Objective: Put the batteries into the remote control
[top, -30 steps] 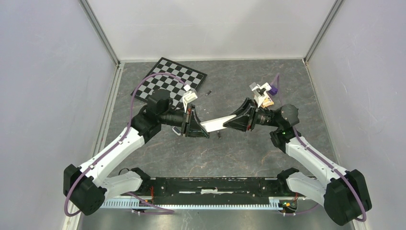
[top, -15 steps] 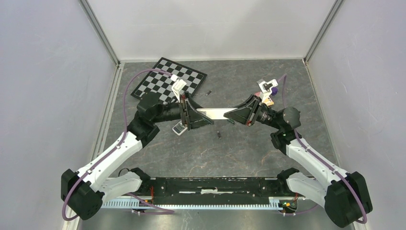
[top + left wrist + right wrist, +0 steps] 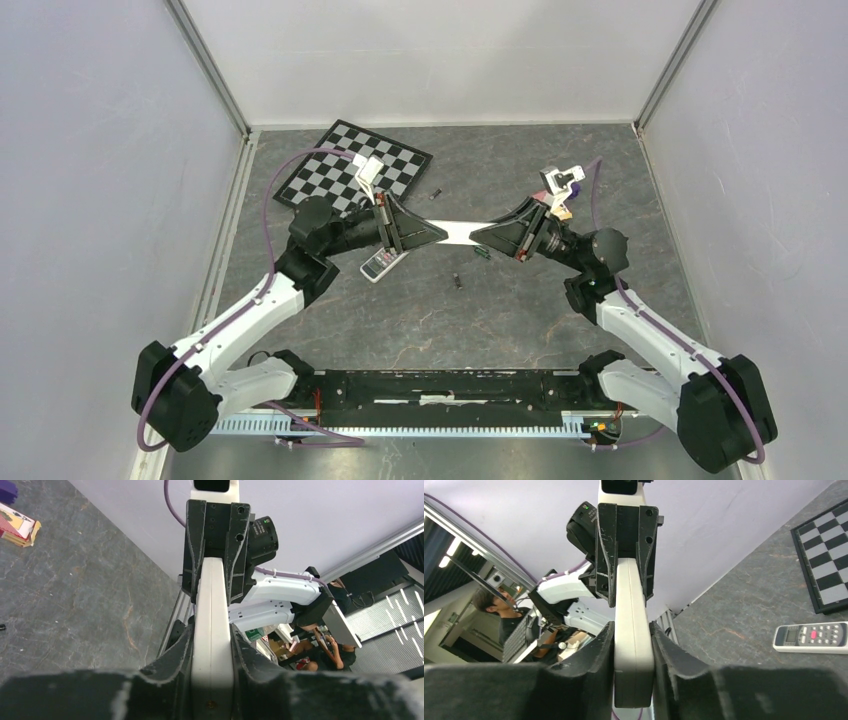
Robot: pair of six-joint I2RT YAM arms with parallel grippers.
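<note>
A long white remote control (image 3: pixel 458 232) hangs level above the table between my two arms, each holding one end. My left gripper (image 3: pixel 438 232) is shut on its left end, and the wrist view shows the pads pressed on both flat sides of the remote (image 3: pixel 212 630). My right gripper (image 3: pixel 480 236) is shut on the other end of the remote (image 3: pixel 631 630). Three tiny batteries lie loose on the table: a dark one (image 3: pixel 456 280) in front, a green one (image 3: pixel 479 252) under the right gripper, and another dark one (image 3: pixel 436 192) behind.
A second white remote with buttons (image 3: pixel 380 265) lies on the table below my left gripper, also seen as the buttoned remote (image 3: pixel 811 637). A chessboard (image 3: pixel 350 170) sits at the back left. A small coloured box (image 3: pixel 20 526) lies near my right wrist.
Both arms carried the white remote away from the bases and levelled it. My left gripper let go briefly and closed on it again. The buttoned remote on the table came into view.
</note>
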